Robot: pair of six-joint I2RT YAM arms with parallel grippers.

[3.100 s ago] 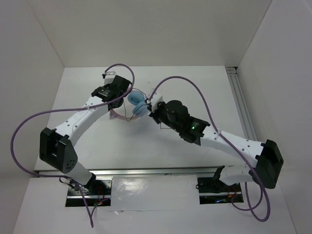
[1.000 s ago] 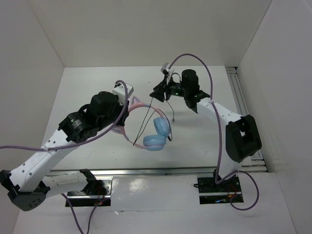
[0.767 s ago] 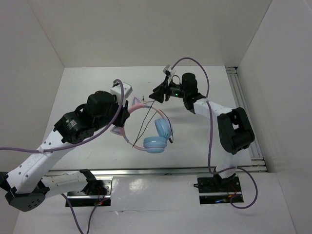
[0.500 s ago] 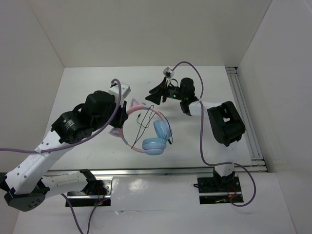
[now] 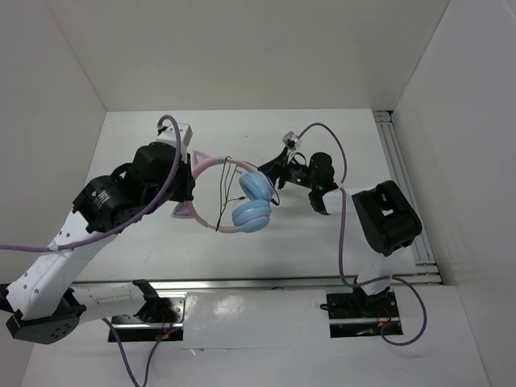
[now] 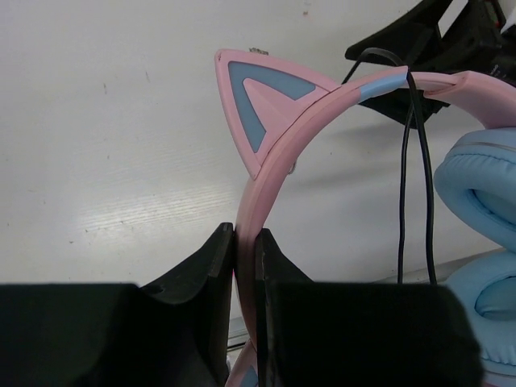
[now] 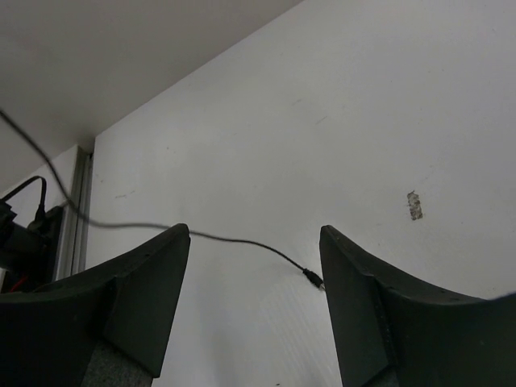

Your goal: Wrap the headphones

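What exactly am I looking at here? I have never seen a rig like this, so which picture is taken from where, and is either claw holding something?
Two robot arms are bolted at the near edge of a white table. The wide picture looks down from above and behind them; the other two come from a camera on each wrist. The left gripper is shut on the headphones, clamping their pink cat-ear headband; the light-blue ear cups sit at the band's ends. The right gripper is open and holds nothing; the thin black cord of the headphones runs past beyond its fingers.
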